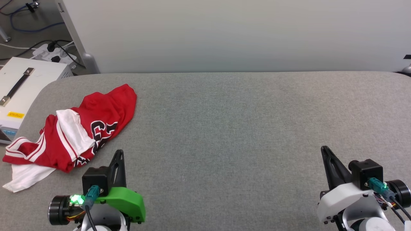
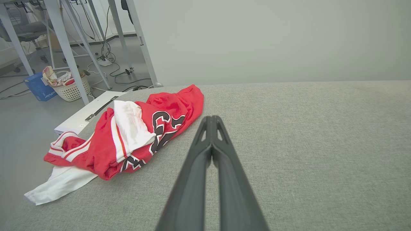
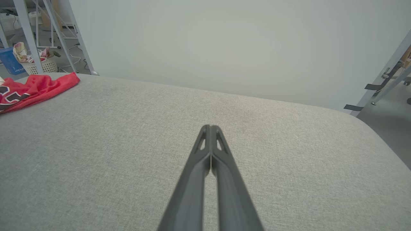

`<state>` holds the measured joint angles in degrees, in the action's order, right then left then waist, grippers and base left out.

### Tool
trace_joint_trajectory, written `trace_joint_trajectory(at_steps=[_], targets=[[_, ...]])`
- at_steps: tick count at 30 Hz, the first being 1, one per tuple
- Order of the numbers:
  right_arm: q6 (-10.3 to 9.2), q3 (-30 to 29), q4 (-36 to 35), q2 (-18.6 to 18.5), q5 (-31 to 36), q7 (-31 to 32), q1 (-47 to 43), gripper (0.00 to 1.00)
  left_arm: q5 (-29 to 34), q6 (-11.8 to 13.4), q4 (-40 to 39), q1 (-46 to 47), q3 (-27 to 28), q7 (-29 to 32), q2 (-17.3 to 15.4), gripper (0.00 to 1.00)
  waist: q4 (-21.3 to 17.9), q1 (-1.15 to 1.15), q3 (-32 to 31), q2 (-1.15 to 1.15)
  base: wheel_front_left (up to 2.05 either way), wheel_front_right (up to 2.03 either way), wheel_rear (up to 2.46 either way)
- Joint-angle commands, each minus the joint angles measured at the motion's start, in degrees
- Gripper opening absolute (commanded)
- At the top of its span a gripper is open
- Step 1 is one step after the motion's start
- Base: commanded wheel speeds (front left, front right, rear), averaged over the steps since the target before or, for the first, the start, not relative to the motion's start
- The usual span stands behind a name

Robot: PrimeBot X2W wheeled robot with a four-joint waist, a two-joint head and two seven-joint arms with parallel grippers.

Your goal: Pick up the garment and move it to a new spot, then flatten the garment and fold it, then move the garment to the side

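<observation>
Left gripper [image 1: 119, 153] and right gripper [image 1: 324, 149] are pinching their 2 fingers fully together, gripping nothing.
The garment [image 1: 102, 118] is lying crumpled on the grey surface [image 1: 240, 128], just ahead and left of the left fingertips, well apart from the right ones.

The left gripper [image 1: 119, 153] is closed, its two dark fingers [image 2: 196, 173] pressed together at the tips and pointing straight ahead of the wrist. Just behind them sit a black camera block [image 1: 95, 181] and a green wrist cover [image 1: 126, 199], with a green light [image 1: 75, 199] glowing beside it. The right gripper [image 1: 325, 150] is closed the same way, tips touching, ahead of a white wrist cover [image 1: 341, 199]. Both grippers lean slightly toward each other.
</observation>
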<state>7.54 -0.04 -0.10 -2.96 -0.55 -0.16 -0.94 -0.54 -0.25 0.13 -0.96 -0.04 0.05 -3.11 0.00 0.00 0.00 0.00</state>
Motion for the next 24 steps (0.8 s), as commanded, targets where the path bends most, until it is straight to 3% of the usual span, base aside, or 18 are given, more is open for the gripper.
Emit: trace_joint_trajectory(at_steps=[1,24], targets=[[-0.05,0.04,0.1,0.08,0.55,0.16,0.94,0.0,0.54,0.25,-0.13,0.96,0.04,-0.05,0.24,0.0,0.0,0.0,0.0,0.0,0.0,0.0,0.0],[-0.05,0.04,0.1,0.08,0.55,0.16,0.94,0.0,0.54,0.25,-0.13,0.96,0.04,-0.05,0.24,0.0,0.0,0.0,0.0,0.0,0.0,0.0,0.0]])
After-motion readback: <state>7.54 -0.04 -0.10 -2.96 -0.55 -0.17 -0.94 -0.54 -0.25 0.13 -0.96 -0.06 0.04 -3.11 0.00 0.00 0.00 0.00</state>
